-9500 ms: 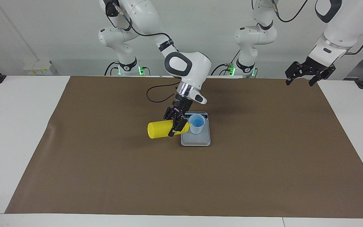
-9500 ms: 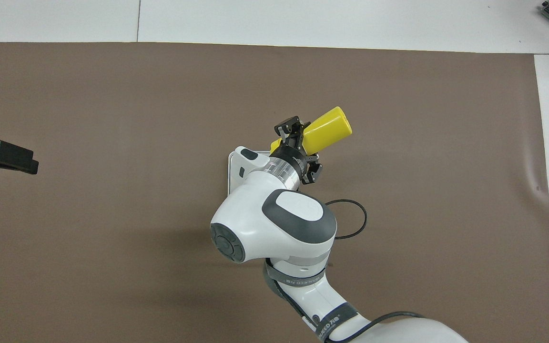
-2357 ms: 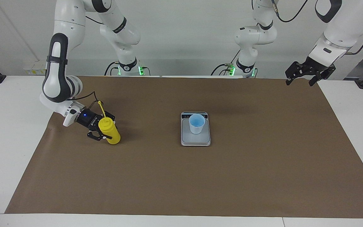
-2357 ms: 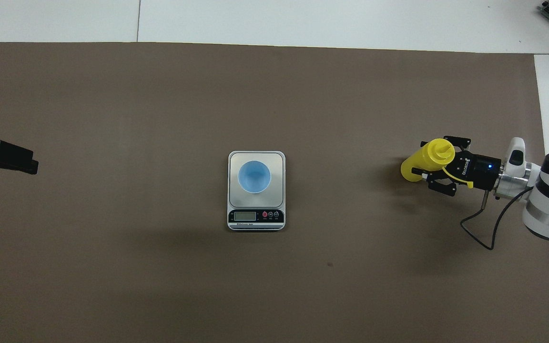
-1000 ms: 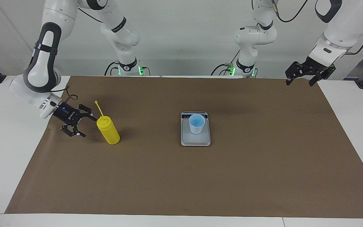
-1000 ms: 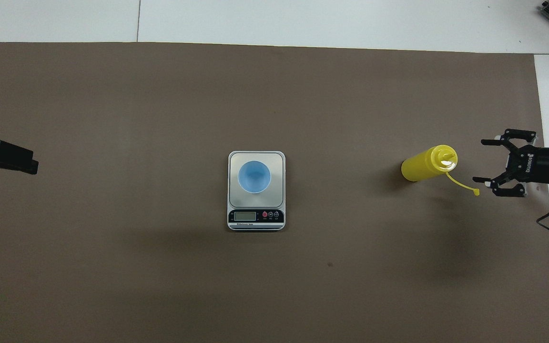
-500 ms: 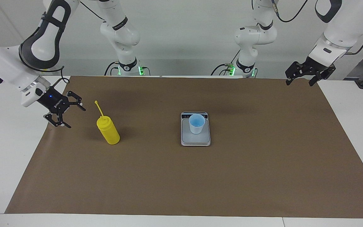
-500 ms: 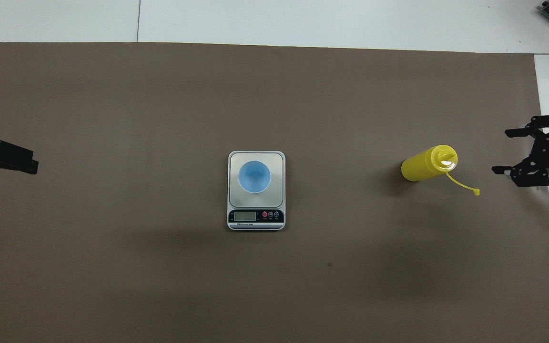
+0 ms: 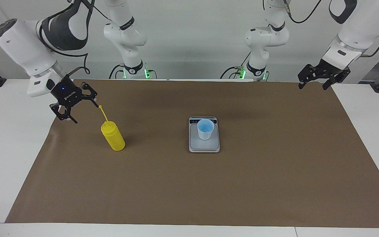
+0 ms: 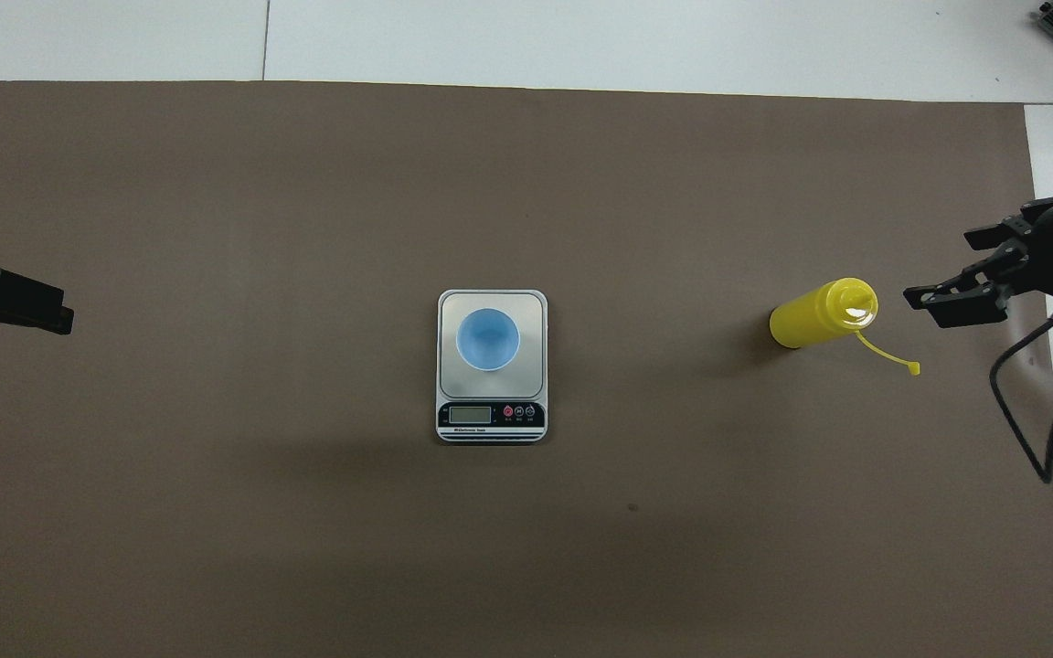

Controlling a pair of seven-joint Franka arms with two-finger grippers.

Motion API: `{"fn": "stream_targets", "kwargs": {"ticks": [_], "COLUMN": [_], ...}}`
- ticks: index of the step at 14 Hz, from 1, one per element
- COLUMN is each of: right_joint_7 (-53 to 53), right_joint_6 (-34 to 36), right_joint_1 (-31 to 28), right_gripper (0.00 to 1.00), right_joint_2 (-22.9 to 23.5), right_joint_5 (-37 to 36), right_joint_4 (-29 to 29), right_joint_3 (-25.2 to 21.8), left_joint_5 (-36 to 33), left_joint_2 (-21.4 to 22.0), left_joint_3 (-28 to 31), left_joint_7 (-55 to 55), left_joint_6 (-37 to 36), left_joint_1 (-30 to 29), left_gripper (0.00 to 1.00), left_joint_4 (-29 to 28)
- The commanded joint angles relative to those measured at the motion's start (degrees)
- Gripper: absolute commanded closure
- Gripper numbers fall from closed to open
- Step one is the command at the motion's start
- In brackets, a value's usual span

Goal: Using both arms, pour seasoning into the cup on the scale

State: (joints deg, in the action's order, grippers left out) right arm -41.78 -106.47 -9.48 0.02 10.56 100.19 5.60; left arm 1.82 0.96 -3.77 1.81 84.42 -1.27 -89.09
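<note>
The yellow seasoning bottle (image 9: 113,135) stands upright on the brown mat toward the right arm's end of the table, its cap strap sticking out; it also shows in the overhead view (image 10: 819,313). The pale blue cup (image 9: 205,129) stands on the silver-grey scale (image 9: 204,147) at mid-table, the display strip at the end nearer the robots; the overhead view shows the cup (image 10: 487,339) and the scale (image 10: 536,311). My right gripper (image 9: 86,113) is open, empty and raised beside the bottle, apart from it; it also shows in the overhead view (image 10: 938,267). My left gripper (image 9: 313,86) waits open over the mat's side edge.
The brown mat (image 9: 189,184) covers most of the white table (image 9: 8,148). The right arm's black cable (image 10: 1029,429) hangs over the mat's edge. Part of the left gripper (image 10: 51,311) shows at the overhead view's edge.
The right gripper, which let go of the standing bottle earlier, has risen and drawn away from it toward the mat's edge. The cup, scale and left arm have not moved.
</note>
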Motion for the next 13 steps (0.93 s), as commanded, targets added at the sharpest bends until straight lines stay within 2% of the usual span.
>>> {"fn": "stream_targets", "kwargs": {"ticks": [1,3,5,9,13], "right_joint_7": [16.67,32.03,39.30,42.31,42.14], "right_joint_6": [5.55,8.45,11.01,17.15,22.60], "right_joint_1": [2.79,4.46,6.47,6.75,6.05], "right_gripper": [0.00,0.00,0.00,0.00,0.00], "right_joint_2": [-0.02,0.16,0.25,2.08,0.26], "right_joint_5": [-3.70,-4.23,-7.82,-11.87,-11.97], "right_joint_4": [-4.63,-7.89,-10.36,-17.20,-16.09], "right_joint_3": [-0.07,-0.07,-0.07,-0.07,-0.15], "left_joint_5": [-0.68,-0.68,-0.68,-0.68,-0.68], "left_joint_2": [0.71,0.71,0.71,0.71,0.71], "left_joint_3": [-0.27,-0.27,-0.27,-0.27,-0.27], "left_joint_7": [-0.40,-0.40,-0.40,-0.40,-0.40], "left_joint_6": [-0.48,-0.48,-0.48,-0.48,-0.48], "left_joint_1": [-0.49,-0.49,-0.49,-0.49,-0.49], "left_gripper": [0.00,0.00,0.00,0.00,0.00], "left_joint_4": [-0.47,-0.47,-0.47,-0.47,-0.47]}}
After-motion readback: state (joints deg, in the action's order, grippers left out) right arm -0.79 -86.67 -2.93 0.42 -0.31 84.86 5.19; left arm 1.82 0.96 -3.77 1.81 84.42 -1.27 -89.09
